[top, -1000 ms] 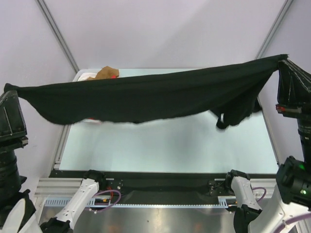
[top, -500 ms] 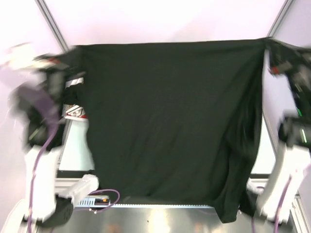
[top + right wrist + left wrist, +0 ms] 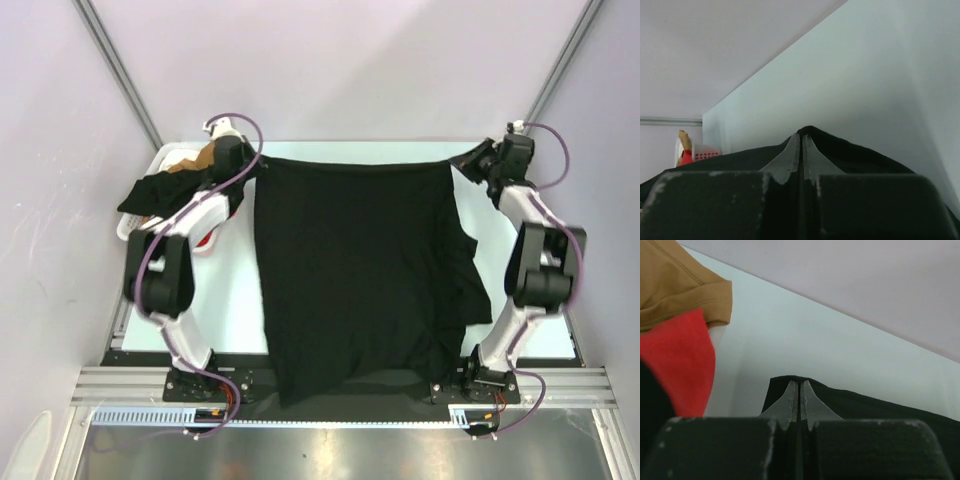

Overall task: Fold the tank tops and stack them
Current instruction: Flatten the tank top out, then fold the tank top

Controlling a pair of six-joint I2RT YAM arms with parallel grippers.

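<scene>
The large black tank top point(image 3: 350, 270) is held up by its far corners, spread over the middle of the table and still coming down, its near hem hanging over the front edge and its right side bunched in folds. My left gripper point(image 3: 257, 164) is shut on its far left corner, and my right gripper point(image 3: 456, 165) is shut on its far right corner. In the left wrist view the closed left gripper point(image 3: 799, 383) pinches black cloth point(image 3: 865, 402). The right wrist view shows the right gripper point(image 3: 801, 136) pinching the black cloth point(image 3: 855, 152) the same way. A red tank top point(image 3: 207, 240) point(image 3: 680, 360) sits in the basket at the left.
A white plastic basket point(image 3: 172, 151) stands at the table's far left corner, holding a brown garment point(image 3: 205, 155), another dark garment point(image 3: 150, 195) and the red one. Both arms are stretched out to the table's far edge. Metal frame posts point(image 3: 115, 70) rise behind.
The black tank top was held stretched in the air close to the camera. Both arms swung it forward and down, and it is still coming down over the table, with the grippers holding its far corners up.
</scene>
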